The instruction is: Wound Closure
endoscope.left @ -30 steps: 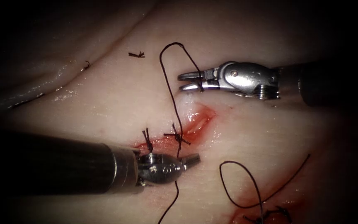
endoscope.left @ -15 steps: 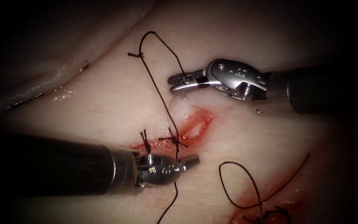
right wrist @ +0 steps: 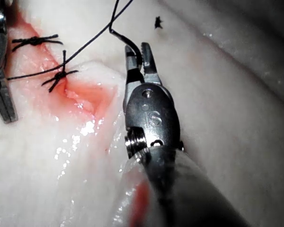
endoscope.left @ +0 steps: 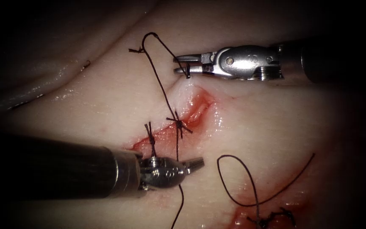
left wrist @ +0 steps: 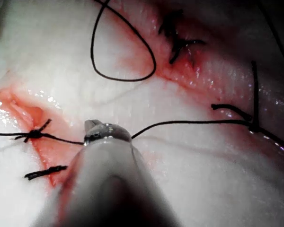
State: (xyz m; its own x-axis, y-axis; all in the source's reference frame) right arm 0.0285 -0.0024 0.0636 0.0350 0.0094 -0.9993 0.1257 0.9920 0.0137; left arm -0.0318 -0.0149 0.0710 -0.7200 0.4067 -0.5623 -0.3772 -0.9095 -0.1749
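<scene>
- Thread [endoscope.left: 159,82]: a thin, dark, limp strand, judged light and prone to slipping or fraying if pinched hard. It rises from the knot [endoscope.left: 178,124] on the cut [endoscope.left: 191,114], arches above it, and comes down to the right tool [endoscope.left: 182,64]. A second run passes from the knot down beside the left tool [endoscope.left: 195,163]. The best hold is judged to be a short way from the knot, flat between the jaws.
- Right tool: lies nearly level above the upper end of the cut, with its tip pointing to the endoscope view's left. Its jaws are parted, with the thread between them, as seen in the right wrist view [right wrist: 137,54].
- Left tool: lies level below the knot, its tip to the right, on the cut's lower side. Its jaws look closed where the thread passes them; whether they pinch it cannot be told [left wrist: 102,132].
- Tissue [endoscope.left: 276,127]: soft, wet and glistening, judged easily torn at the stitch holes. Red fluid [endoscope.left: 200,104] lines the still-open upper part of the cut.
- A further tied stitch [endoscope.left: 150,136] sits left of the knot; a loose thread loop [endoscope.left: 238,182] lies lower right of the cut.
- Needle: not identifiable.
</scene>
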